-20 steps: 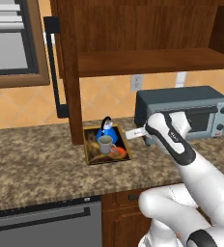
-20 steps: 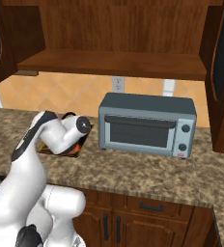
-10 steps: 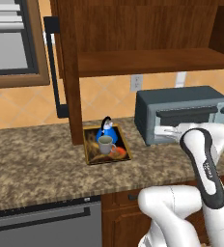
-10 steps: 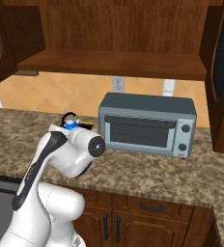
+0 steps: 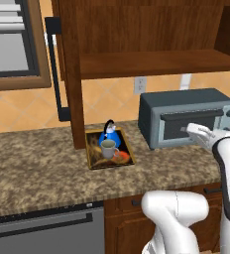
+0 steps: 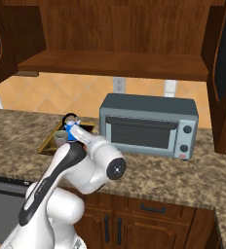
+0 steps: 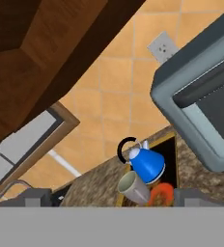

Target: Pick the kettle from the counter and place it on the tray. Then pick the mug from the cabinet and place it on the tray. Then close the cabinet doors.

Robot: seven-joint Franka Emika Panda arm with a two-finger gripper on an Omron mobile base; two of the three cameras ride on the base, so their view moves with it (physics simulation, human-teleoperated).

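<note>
The kettle and the mug both sit on the tray, touching or nearly so, on the table just right of the open left cabinet door. What remains, by my reading, is shutting the doors. The tool, empty with its jaws spread wide, hangs in front of the toaster oven, well right of the tray. A wide swing toward either door could clip the oven or sweep low across the tray and topple the mug. The right cabinet door stands open too; a glancing push may leave it ajar.
</note>
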